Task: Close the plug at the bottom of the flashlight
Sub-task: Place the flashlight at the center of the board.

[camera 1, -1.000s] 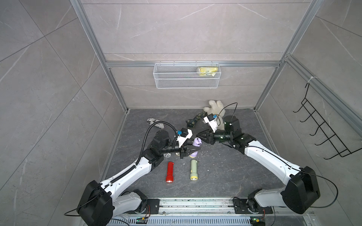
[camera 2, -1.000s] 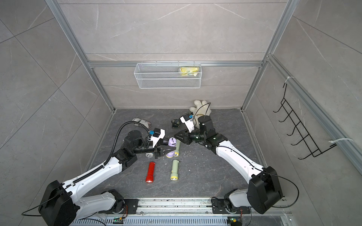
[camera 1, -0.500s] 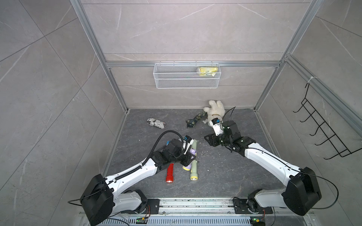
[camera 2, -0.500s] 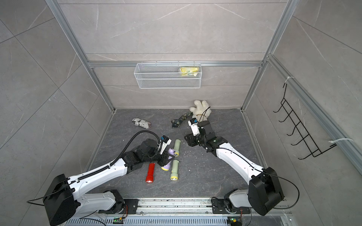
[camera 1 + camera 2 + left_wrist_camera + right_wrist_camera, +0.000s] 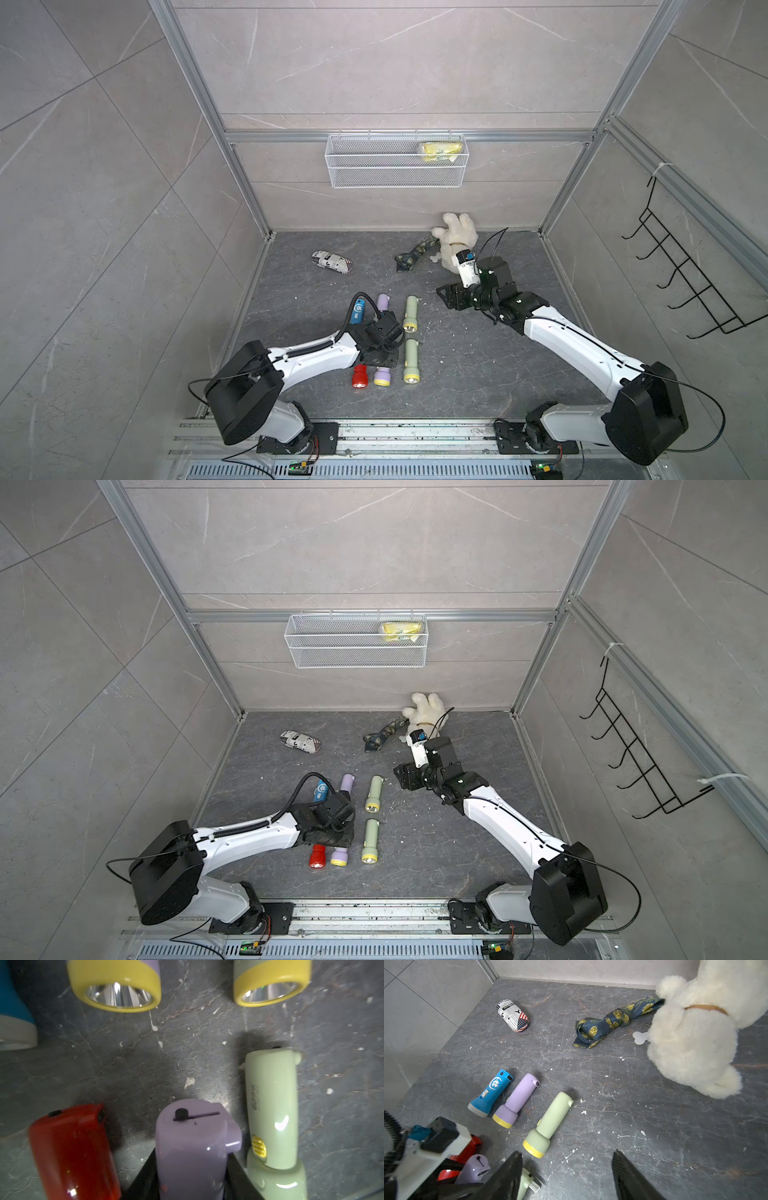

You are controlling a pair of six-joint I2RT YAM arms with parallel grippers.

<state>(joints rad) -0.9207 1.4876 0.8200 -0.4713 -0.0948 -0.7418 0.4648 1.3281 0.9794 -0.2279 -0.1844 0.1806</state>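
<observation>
My left gripper [image 5: 191, 1167] is shut on a purple flashlight [image 5: 193, 1142], low on the floor between a red flashlight [image 5: 359, 378] and a green flashlight [image 5: 410, 361]. In both top views the left gripper [image 5: 380, 357] [image 5: 332, 837] covers the purple body, leaving its yellow-rimmed head [image 5: 340, 856] showing. The bottom end [image 5: 193, 1114] faces the left wrist camera, with a black knob and a thin slot and no prongs sticking out. My right gripper [image 5: 566, 1167] [image 5: 451, 297] stands open and empty, off to the right. Prongs [image 5: 533, 1185] jut from the green flashlight's end.
A farther row holds a blue flashlight [image 5: 357, 309], a purple one [image 5: 382, 303] and a green one [image 5: 410, 313]. A white plush toy [image 5: 457, 241], a folded floral tie [image 5: 415, 253] and a printed case [image 5: 332, 262] lie behind. A wire basket [image 5: 395, 166] hangs on the back wall.
Both arms were raised and met over the purple flashlight. The left has since lowered it between the red and green ones, and the right gripper has let go, opened and drawn back right.
</observation>
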